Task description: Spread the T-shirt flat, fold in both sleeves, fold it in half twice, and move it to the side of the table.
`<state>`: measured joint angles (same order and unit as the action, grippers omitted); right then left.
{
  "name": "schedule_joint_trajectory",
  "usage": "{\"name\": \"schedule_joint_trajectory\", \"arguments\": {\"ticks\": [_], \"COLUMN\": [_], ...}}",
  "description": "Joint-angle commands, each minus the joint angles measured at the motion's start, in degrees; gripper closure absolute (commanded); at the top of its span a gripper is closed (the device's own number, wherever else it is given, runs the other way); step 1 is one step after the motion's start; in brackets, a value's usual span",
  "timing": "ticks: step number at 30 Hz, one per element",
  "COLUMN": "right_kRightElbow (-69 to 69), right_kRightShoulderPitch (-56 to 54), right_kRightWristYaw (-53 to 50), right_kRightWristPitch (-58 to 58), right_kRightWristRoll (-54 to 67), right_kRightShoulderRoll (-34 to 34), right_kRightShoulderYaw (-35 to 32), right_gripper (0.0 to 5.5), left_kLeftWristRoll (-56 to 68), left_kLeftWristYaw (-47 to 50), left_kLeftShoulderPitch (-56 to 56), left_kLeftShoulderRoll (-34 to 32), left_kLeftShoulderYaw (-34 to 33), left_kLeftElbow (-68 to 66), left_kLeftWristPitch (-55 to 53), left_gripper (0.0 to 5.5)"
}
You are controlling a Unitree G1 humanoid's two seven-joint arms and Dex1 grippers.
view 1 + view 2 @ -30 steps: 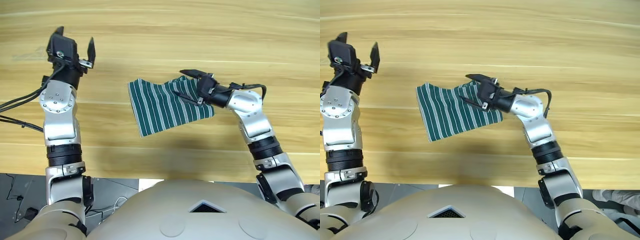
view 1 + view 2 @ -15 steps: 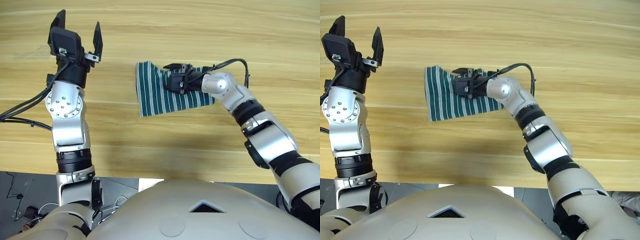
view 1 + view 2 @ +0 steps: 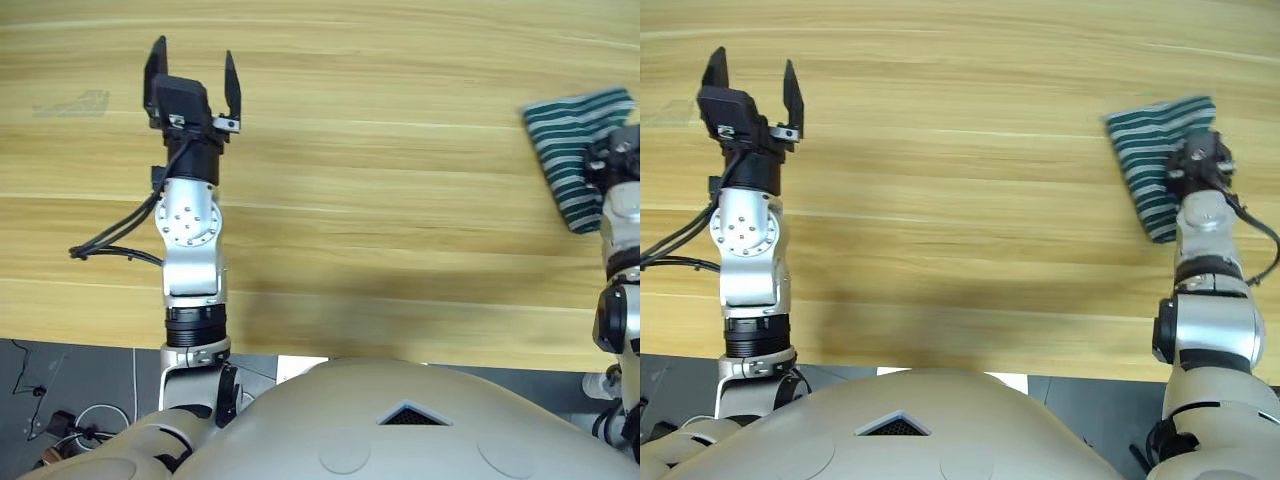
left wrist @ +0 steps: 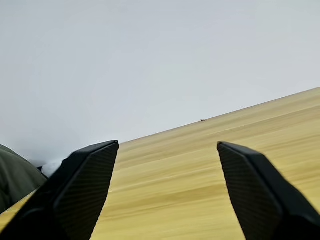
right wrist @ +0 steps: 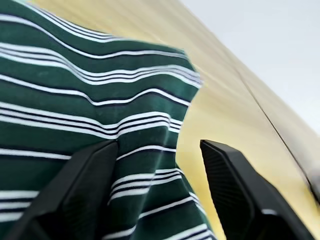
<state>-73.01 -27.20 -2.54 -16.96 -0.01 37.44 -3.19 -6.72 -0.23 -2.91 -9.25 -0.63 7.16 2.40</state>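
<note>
Green-striped T-shirt (image 3: 1140,160) is lying at three o'clock under the part-open right gripper (image 5: 157,150); left gripper (image 3: 753,68) is gaping at ten o'clock.

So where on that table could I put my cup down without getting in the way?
The wide bare stretch of table between the left gripper and the folded T-shirt is free. It's crowded at the robot's right, where the right gripper sits over the shirt.
</note>
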Motion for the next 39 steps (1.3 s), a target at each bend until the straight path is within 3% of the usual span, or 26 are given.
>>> {"name": "schedule_joint_trajectory", "arguments": {"ticks": [1, 8, 11, 13, 16, 20, 32, 39], "right_kRightElbow": [3.7, 31.4, 47.7, 52.7, 50.8, 49.5, 39.1, 41.2], "right_kRightShoulderPitch": [3.6, 11.2, 13.8, 14.0, 13.5, 16.3, 12.6, 13.8], "right_kRightWristYaw": [-2.6, -6.4, -7.6, -6.3, -4.4, 1.4, -0.2, -0.8], "right_kRightWristPitch": [-5.7, -32.0, -34.8, -33.9, -31.3, -30.8, -29.9, -30.3], "right_kRightWristRoll": [0.4, -1.2, -3.8, -3.9, -5.5, 1.1, -1.1, -2.5], "right_kRightShoulderRoll": [-0.7, -4.3, -10.7, -18.1, -25.8, -33.0, -34.5, -35.3], "right_kRightShoulderYaw": [-2.6, -6.6, -4.6, 0.8, 6.7, 11.0, 4.9, 3.7], "right_gripper": [2.47, 2.47, 2.47, 2.47, 2.47, 2.47, 2.47, 2.47], "left_kLeftWristRoll": [-3.1, -5.8, -6.7, -6.3, -5.1, -0.3, -5.2, -5.5], "left_kLeftWristYaw": [4.5, 9.9, 11.3, 11.7, 9.5, 3.9, 4.0, 5.3], "left_kLeftShoulderPitch": [0.5, 0.5, 0.4, -0.1, -1.0, 2.6, -0.3, -0.6], "left_kLeftShoulderRoll": [2.6, 3.4, 2.3, 1.8, 1.9, 2.5, 3.2, 2.6], "left_kLeftShoulderYaw": [1.2, 0.2, -1.1, -1.8, -0.6, 1.8, 4.4, 3.0], "left_kLeftElbow": [-2.0, -3.7, -4.1, -5.1, -8.0, -7.3, -16.4, -17.5], "left_kLeftWristPitch": [2.6, 11.4, 14.8, 17.6, 19.8, 22.3, 28.9, 30.0], "left_gripper": [1.84, 1.84, 1.84, 1.84, 1.84, 1.84, 1.84, 1.84]}}
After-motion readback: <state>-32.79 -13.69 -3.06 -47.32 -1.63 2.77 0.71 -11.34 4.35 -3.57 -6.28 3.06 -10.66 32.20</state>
